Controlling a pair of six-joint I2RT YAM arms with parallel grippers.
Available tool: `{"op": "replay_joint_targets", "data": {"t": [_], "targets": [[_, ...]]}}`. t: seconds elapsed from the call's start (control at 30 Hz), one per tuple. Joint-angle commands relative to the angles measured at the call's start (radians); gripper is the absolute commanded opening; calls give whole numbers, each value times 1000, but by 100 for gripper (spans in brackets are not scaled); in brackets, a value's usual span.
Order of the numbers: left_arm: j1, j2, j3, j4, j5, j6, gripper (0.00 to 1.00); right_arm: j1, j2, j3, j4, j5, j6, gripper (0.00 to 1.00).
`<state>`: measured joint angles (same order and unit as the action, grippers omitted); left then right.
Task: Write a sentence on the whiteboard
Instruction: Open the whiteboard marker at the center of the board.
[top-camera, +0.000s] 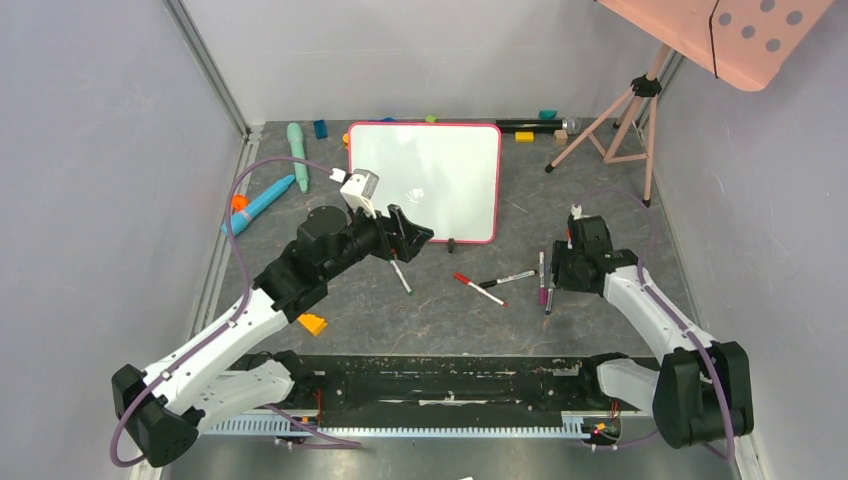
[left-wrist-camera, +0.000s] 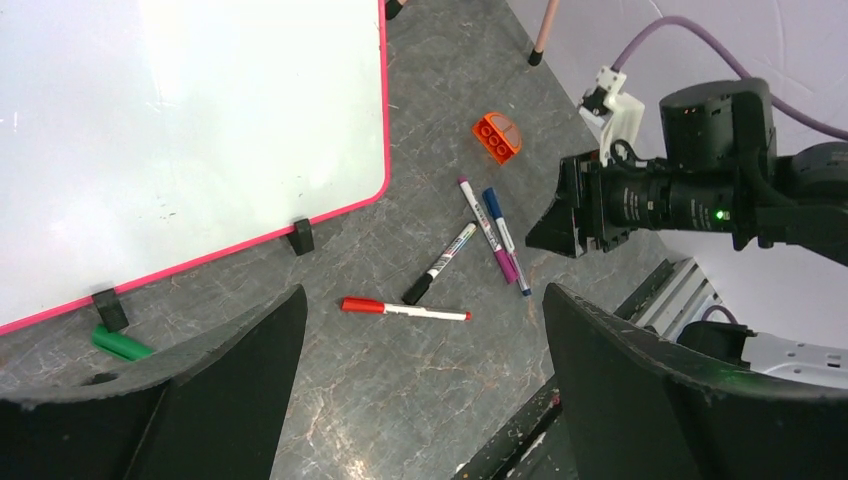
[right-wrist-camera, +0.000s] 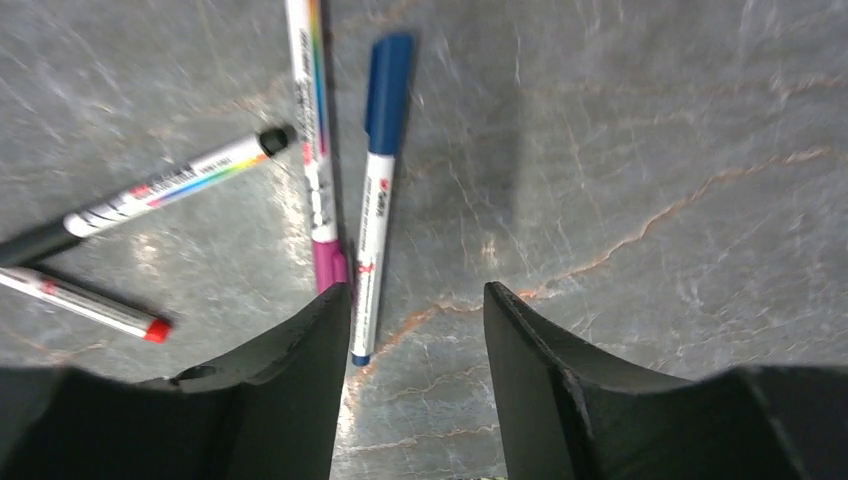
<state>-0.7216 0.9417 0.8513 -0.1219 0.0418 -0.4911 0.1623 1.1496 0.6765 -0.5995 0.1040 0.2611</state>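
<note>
right wrist view: right gripper (right-wrist-camera: 415, 300), jaws parted and empty, beside purple marker (right-wrist-camera: 318, 170); slim, light, slick barrel may roll, so pinch mid-barrel. left gripper (left-wrist-camera: 425, 300) spread; whiteboard (top-camera: 430, 170) blank.

Top external: high over desk (top-camera: 430, 320) near edge, facing down, far. Left wrist: oblique, mid-range. Right wrist: close, near-vertical. All share markers (top-camera: 515, 277).
</note>
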Motion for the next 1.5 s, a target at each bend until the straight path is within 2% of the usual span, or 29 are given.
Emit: {"op": "replay_joint_targets", "data": {"t": [0.0,0.17,0.37,0.63,0.7,0.8,0.93,1.0,1.1,1.23,1.33,1.47], "targets": [[-1,-19,-1,5,-10,55,93,0,-33,-83,82,29,33,51],[-1,-20,14,-19,-37,76,93,0,9,-97,161,-14,57,47],[1,-27,83,-104,-183,109,94,0,50,-97,213,-39,64,45],[1,-28,93,-119,-200,113,95,0,85,-136,237,25,58,39],[1,-31,92,-123,-198,105,95,0,88,-149,240,26,57,32],[1,-30,89,-125,-179,100,95,0,60,-121,194,34,42,12],[2,-9,88,-120,-101,95,95,0,-14,-20,91,4,-23,0],[1,15,94,-105,-47,86,95,0,-42,51,33,-77,-67,0],[1,64,110,-48,113,59,94,2,-79,130,0,-310,-131,0],[1,130,110,99,323,50,91,22,-86,189,13,-594,-107,0],[1,170,134,129,428,196,90,45,-89,209,74,-782,-21,0],[1,181,174,39,450,481,93,88,-41,315,2,-874,8,0]]}}
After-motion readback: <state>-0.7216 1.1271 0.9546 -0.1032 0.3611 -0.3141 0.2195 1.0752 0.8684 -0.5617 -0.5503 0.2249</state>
